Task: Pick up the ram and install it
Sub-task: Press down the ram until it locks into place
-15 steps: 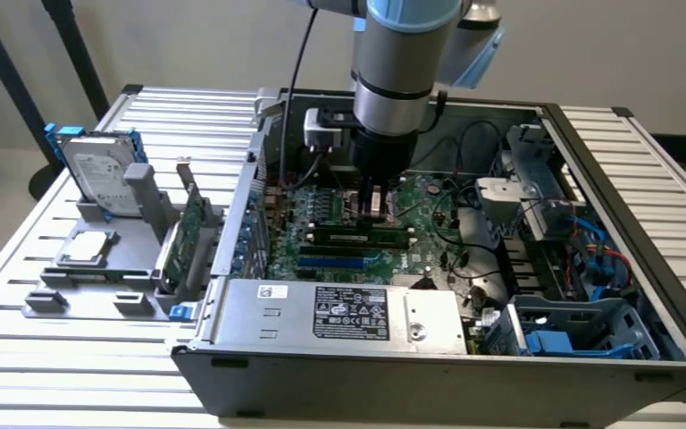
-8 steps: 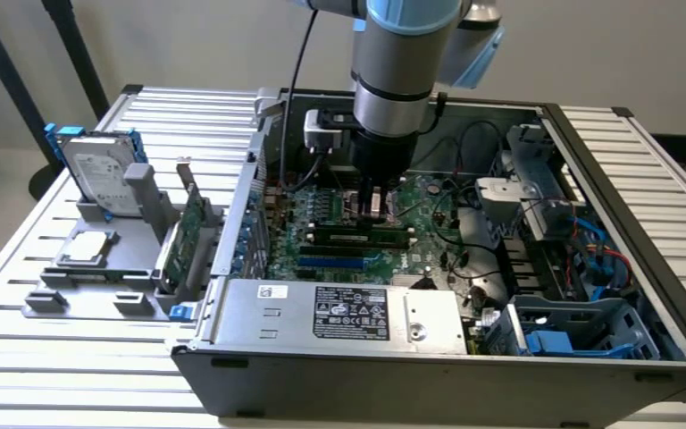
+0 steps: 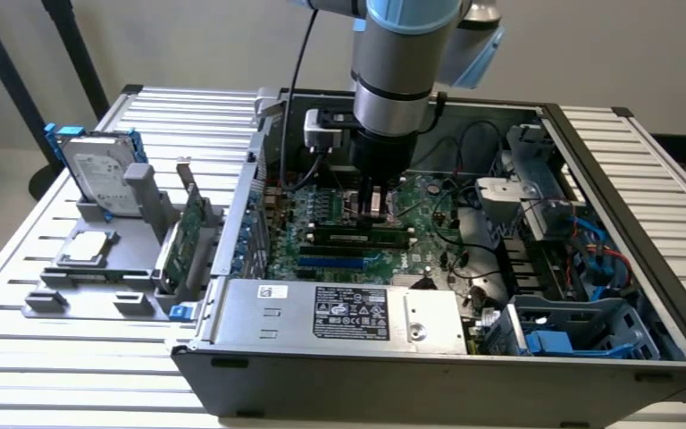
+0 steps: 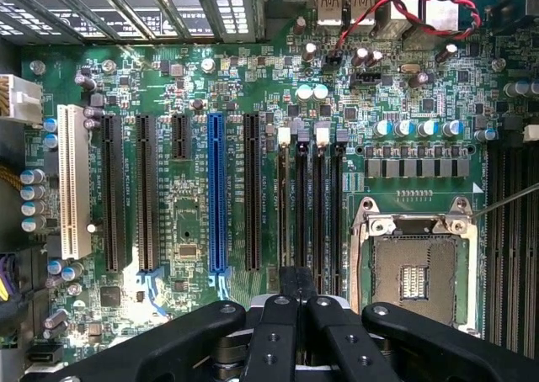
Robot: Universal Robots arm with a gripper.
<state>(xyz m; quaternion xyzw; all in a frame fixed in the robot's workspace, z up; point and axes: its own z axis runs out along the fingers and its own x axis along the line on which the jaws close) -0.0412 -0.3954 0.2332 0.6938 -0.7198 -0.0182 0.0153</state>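
The ram (image 3: 357, 236), a long thin green stick with black chips, stands on edge in the memory slots of the motherboard (image 3: 319, 206) inside the open computer case. My gripper (image 3: 374, 211) hangs straight down over it, fingertips just above and behind the stick's top edge. Whether they touch it I cannot tell. In the wrist view my gripper (image 4: 295, 294) is shut, its black fingers pressed together at one end of the black memory slots (image 4: 310, 205). The stick itself I cannot make out in the wrist view.
A CPU socket (image 4: 413, 273) lies beside the memory slots, with blue (image 4: 216, 193) and white (image 4: 74, 180) expansion slots on the other side. The power supply (image 3: 343, 313) fills the case's front left. Outside the case, a grey rack holds a green expansion card (image 3: 188, 237) and a hard drive (image 3: 99, 174).
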